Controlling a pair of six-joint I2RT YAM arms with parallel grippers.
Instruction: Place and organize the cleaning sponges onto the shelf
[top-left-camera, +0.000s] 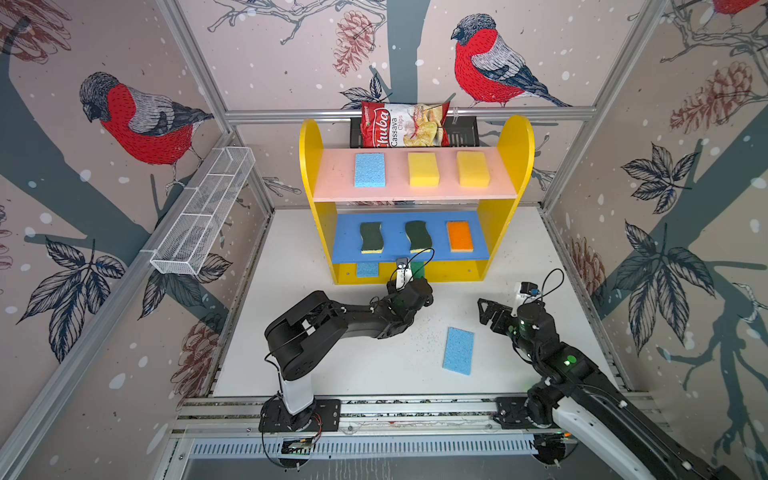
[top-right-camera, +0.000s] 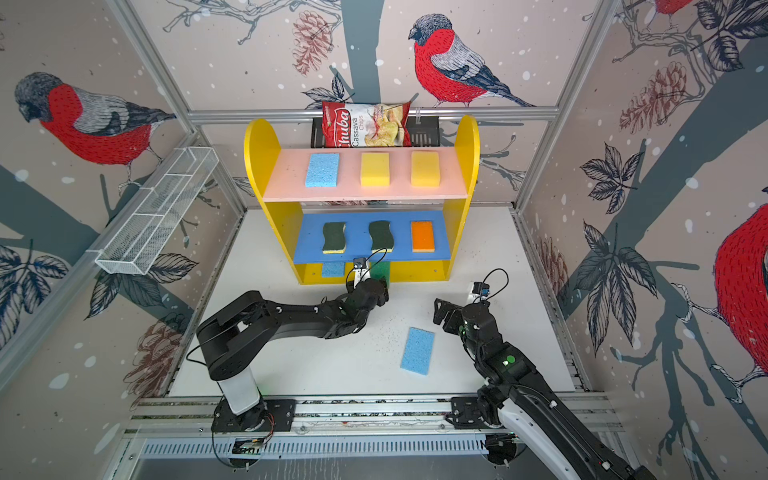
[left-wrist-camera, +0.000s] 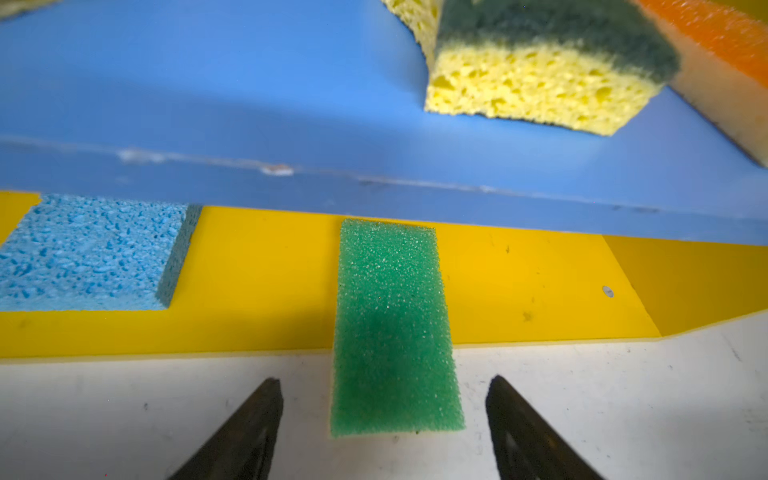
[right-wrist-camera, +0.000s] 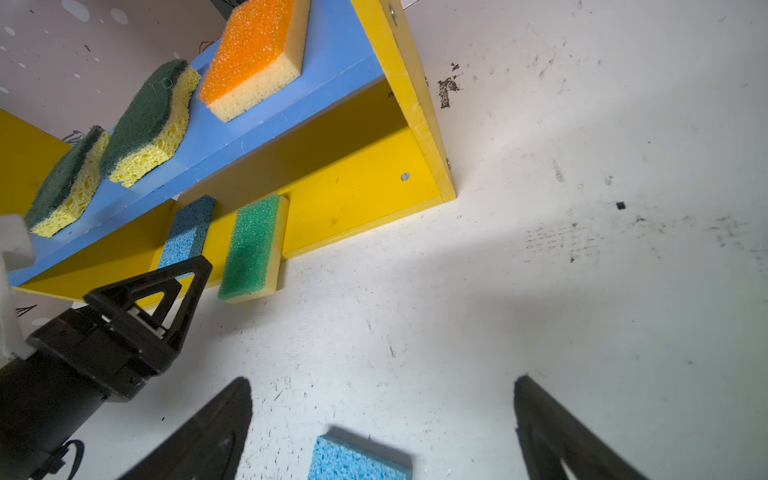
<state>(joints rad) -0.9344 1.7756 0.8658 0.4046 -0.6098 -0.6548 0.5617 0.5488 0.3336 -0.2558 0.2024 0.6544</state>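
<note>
A white tabletop (top-left-camera: 386, 374) sits inside walls (top-left-camera: 141, 120) papered with red-breasted birds. In the left wrist view the left gripper (left-wrist-camera: 384, 380) has its jaws spread, one black finger on either side of the bright green sponge (left-wrist-camera: 390, 316), neither touching it. That sponge lies lengthwise at lower centre of the frame. Its far part is on the yellow base (left-wrist-camera: 519, 282) of the shelf (top-left-camera: 311, 166), and its near end pokes past the front edge over the table. At the left of that frame a light blue sponge (left-wrist-camera: 83, 257) lies flat on the base, apart from the green one. Both run partly under the blue middle board (left-wrist-camera: 208, 104).

In both top views that board carries, left to right, a left wavy sponge (top-left-camera: 370, 237), a centre wavy sponge (top-left-camera: 418, 236), both dark green over yellow, and an orange sponge (top-left-camera: 459, 236). Above, the pink top board (top-left-camera: 340, 187) holds a top blue sponge (top-left-camera: 369, 170), a middle yellow sponge (top-left-camera: 423, 169) and a right yellow sponge (top-left-camera: 473, 168), all spaced apart.

The right gripper (right-wrist-camera: 383, 381) stands wide open, holding nothing, at the lower right of the top views. A loose blue sponge (top-left-camera: 458, 351) lies flat on the table just left of it, well in front of the shelf.

Behind the shelf a red-and-white chips bag (top-left-camera: 405, 124) shows in front of a black rack (top-left-camera: 463, 133). A white wire basket (top-left-camera: 203, 212) is fixed along the left wall.
</note>
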